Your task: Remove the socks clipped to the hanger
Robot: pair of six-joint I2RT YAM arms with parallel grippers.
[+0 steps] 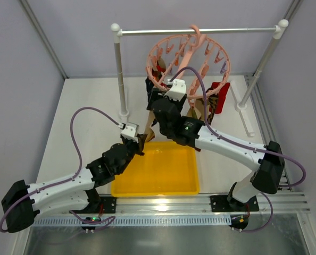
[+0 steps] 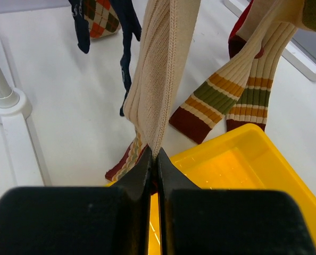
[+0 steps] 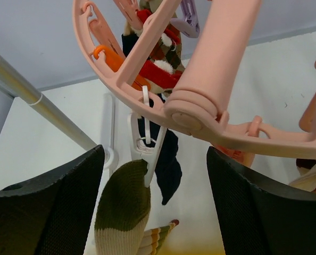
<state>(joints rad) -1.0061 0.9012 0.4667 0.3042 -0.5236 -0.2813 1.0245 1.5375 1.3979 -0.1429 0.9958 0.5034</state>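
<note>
The salmon-pink ring hanger [image 1: 187, 58] hangs by its hook from the rail. My left gripper [image 2: 154, 159] is shut on the lower part of a cream ribbed sock [image 2: 158, 79] with a striped cuff, above the tray's far corner; it also shows in the top view [image 1: 139, 142]. My right gripper [image 3: 154, 159] is open just under the hanger's rim [image 3: 200, 106], its jaws either side of a pale clip [image 3: 144, 143] holding the olive toe of a sock [image 3: 123, 202]. A navy sock [image 3: 168, 164], an argyle sock [image 2: 99, 16] and striped socks [image 2: 222, 95] still hang. A red sock [image 1: 219, 95] hangs at the right.
A yellow tray [image 1: 158, 186] lies on the table between the arms, below the hanger. The white-and-metal rail stand [image 1: 198, 31] spans the back, with its left post [image 1: 119, 69] and round base [image 2: 6, 101] close to the left gripper.
</note>
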